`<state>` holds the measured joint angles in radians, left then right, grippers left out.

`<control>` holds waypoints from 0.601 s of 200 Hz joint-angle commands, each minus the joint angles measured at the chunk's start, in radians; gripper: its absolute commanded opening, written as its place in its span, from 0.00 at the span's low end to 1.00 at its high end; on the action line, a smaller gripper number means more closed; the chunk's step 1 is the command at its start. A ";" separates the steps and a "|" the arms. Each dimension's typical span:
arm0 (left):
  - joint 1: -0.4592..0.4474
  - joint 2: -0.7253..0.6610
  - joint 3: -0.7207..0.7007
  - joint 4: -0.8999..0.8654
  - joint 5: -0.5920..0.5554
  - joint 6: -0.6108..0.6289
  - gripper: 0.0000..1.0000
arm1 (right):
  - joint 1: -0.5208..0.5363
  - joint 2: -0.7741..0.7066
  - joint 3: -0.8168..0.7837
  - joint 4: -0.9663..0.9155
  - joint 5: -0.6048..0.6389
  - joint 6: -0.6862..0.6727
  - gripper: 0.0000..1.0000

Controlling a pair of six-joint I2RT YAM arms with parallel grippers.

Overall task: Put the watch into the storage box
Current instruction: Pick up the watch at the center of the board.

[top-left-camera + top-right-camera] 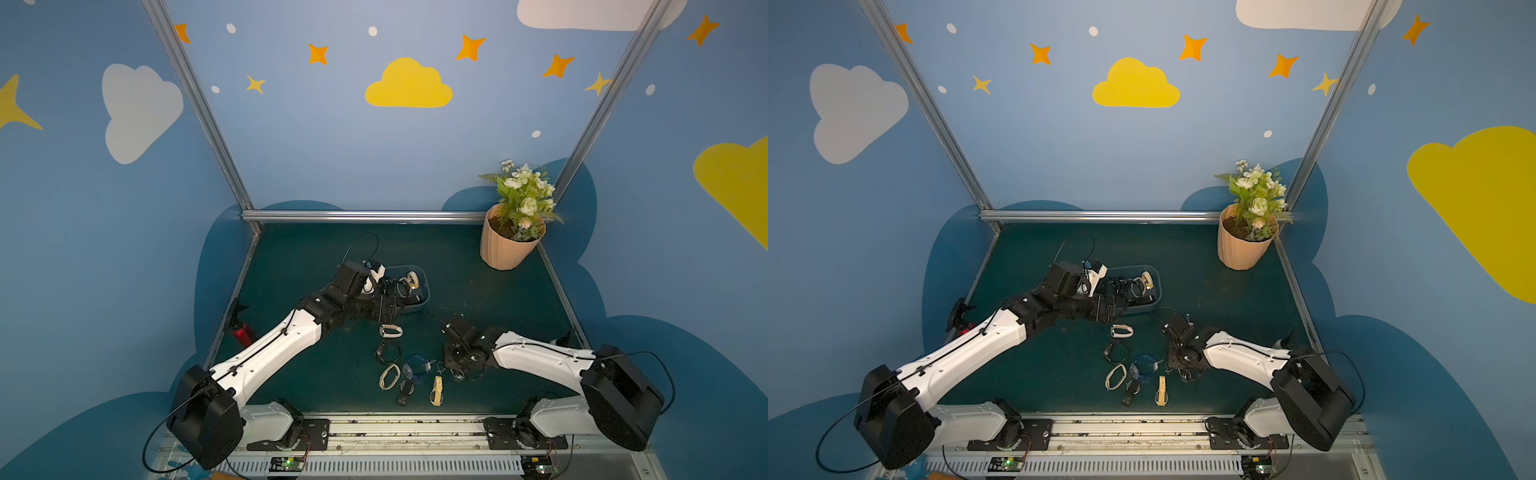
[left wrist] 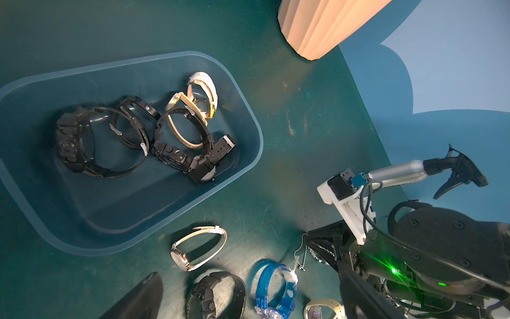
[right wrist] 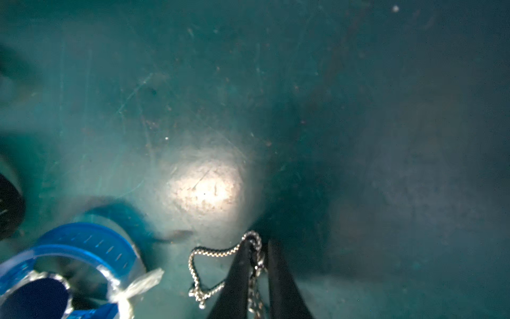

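At the far left edge of the green surface [image 1: 311, 257] stands a red spray bottle [image 1: 243, 332]. The left arm reaches past it toward the middle. The left claw [image 1: 390, 316] hangs over the near side of the storage box [image 2: 124, 198], its fingers [image 2: 138, 298] spread wide and holding nothing.

The storage box sits a little left of centre on the surface. It holds a heap of watches [image 2: 176, 154], mostly black, with 2 pale-strapped ones on the side nearer the flower pot.

Just in front of the box, 6 watches lie loose on the surface. A white-strap watch [image 1: 390, 331] is closest to the box. Nearer the robot come a black watch [image 1: 387, 352], a cream-strap watch [image 1: 389, 376], a blue watch [image 1: 415, 368], a dark watch [image 1: 405, 390] and a tan-strap watch [image 1: 437, 390] lying flat.

To their right, the right claw [image 3: 260, 245] is down at the surface, pinched closed on a silver chain [image 3: 209, 254]. The chain loops out just beside the blue watch, and what hangs on it is hidden under the claw.

Further right, a peach flower pot [image 1: 509, 245] stands in the far corner. A silver spray bottle [image 2: 400, 171] is at the right edge.
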<state>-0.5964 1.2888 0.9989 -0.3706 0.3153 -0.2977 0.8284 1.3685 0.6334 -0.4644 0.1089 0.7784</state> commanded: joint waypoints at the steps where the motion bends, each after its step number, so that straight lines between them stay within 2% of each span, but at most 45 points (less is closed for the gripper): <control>1: -0.001 0.004 0.027 -0.022 -0.020 0.020 1.00 | 0.005 0.025 -0.007 0.010 -0.007 0.006 0.07; 20: -0.003 0.008 0.032 -0.027 -0.014 0.019 1.00 | 0.005 0.034 -0.002 0.020 0.000 0.000 0.00; 50: -0.002 0.008 0.031 -0.027 -0.016 0.020 1.00 | 0.002 0.034 0.032 0.003 0.054 -0.038 0.00; 120: -0.003 0.002 0.036 -0.042 -0.048 0.028 1.00 | -0.008 -0.078 0.193 -0.036 0.171 -0.142 0.00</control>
<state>-0.5976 1.2907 1.0145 -0.3950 0.2974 -0.2901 0.8265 1.3323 0.7631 -0.4839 0.2218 0.6907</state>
